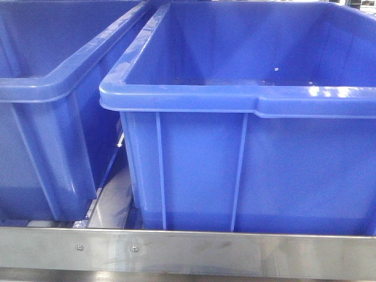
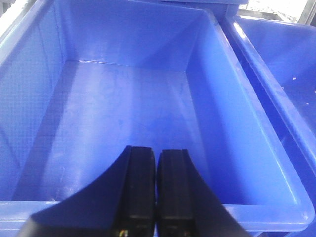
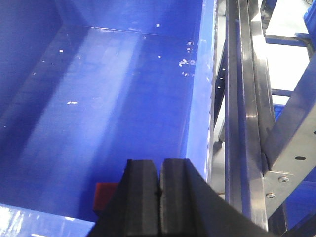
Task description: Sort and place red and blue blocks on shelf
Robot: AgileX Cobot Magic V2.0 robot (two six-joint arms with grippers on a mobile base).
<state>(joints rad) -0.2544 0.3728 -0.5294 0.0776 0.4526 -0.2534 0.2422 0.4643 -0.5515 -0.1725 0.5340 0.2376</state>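
Hovering with fingers pressed together (nothing held), the right gripper (image 3: 159, 207) sits just right of the red block (image 3: 105, 196) below.

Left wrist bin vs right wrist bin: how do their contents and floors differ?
The large blue plastic bin under the left claw shows a bare floor with no block in view; the large blue plastic bin under the right claw holds a small red cube at its near wall. The left bin's floor looks clean; the right bin's is flecked with white specks. Both claws appear shut, empty.
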